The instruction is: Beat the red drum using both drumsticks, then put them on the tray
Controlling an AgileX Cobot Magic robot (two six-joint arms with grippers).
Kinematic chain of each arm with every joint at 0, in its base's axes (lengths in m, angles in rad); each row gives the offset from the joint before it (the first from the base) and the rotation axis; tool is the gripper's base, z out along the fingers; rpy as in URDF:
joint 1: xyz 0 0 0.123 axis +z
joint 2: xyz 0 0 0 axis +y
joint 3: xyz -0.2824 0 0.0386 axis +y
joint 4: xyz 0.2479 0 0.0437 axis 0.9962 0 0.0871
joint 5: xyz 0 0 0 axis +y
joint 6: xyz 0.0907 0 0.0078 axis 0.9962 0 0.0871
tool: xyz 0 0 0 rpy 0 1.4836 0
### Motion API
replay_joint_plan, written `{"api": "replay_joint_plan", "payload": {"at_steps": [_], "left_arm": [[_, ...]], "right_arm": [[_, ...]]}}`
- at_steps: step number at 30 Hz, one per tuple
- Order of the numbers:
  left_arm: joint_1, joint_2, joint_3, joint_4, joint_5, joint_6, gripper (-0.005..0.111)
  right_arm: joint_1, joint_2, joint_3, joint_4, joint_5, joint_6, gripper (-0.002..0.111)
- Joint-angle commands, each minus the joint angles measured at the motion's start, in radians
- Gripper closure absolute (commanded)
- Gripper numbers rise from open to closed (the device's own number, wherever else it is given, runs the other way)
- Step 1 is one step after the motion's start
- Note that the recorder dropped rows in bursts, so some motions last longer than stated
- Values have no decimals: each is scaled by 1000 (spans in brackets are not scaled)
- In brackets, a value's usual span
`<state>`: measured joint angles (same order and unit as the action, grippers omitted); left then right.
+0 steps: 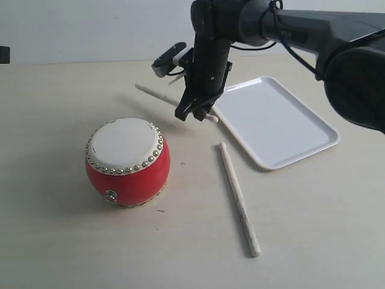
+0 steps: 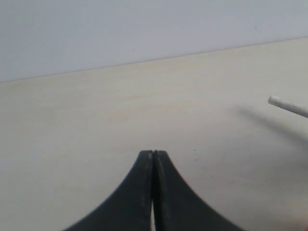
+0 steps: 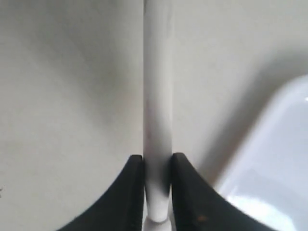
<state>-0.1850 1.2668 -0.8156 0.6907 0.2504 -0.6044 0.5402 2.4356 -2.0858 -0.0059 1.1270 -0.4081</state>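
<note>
Drumstick [image 3: 158, 96] is pinched near its end by right gripper [image 3: 157, 166]; judged light, stiff, slippery. Left gripper [image 2: 153, 159] closed, empty.

The red drum [image 1: 126, 162] sits upright, cream skin up. One drumstick [image 1: 239, 198] lies flat beside the white tray [image 1: 277, 120]; the other drumstick [image 1: 157, 96] is pinched in the right gripper [image 1: 195, 114] by the tray's corner.

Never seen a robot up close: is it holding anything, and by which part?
The right gripper pinches one drumstick near its end beside the tray; left gripper holds nothing.
</note>
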Motion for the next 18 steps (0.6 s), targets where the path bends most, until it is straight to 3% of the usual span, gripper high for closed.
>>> {"api": "replay_joint_plan", "payload": {"at_steps": [1,8,18], "left_arm": [[-6,2,9,4,-97,23,107],[-6,2,60,50,-306,62,107],[-6,2,81,225,-318,74,107]], "right_arm": [[1,-98,-7,-42,49,2,108],[19,-186,-7,-190,94,-72,108],[211,-252,14,-619,94,-131,108]]}}
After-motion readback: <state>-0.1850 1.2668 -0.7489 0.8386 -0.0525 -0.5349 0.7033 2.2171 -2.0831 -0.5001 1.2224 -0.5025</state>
